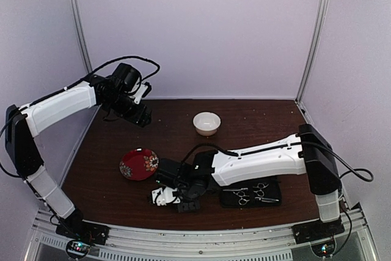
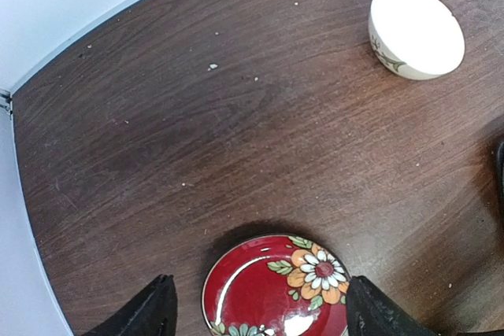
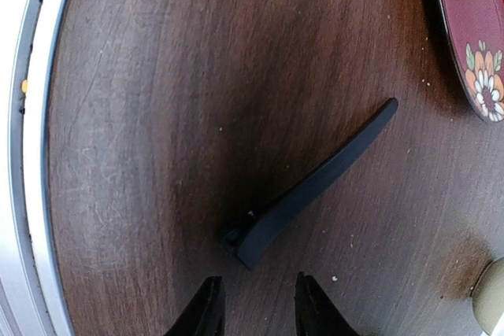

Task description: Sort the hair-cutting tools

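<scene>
A thin black stick-like tool lies flat on the brown table, slanting up to the right. My right gripper sits just short of its thick near end, jaws open and empty. In the top view the right gripper is low over the table near the front, right of the red plate, and hides the tool. Two silver scissors lie on the flat black case. My left gripper is raised at the back left. It is wide open and empty, and its wrist view looks down on the plate.
The red flowered plate lies left of centre. A white bowl stands at the back middle. The metal front rail runs close beside the black tool. White walls enclose the table.
</scene>
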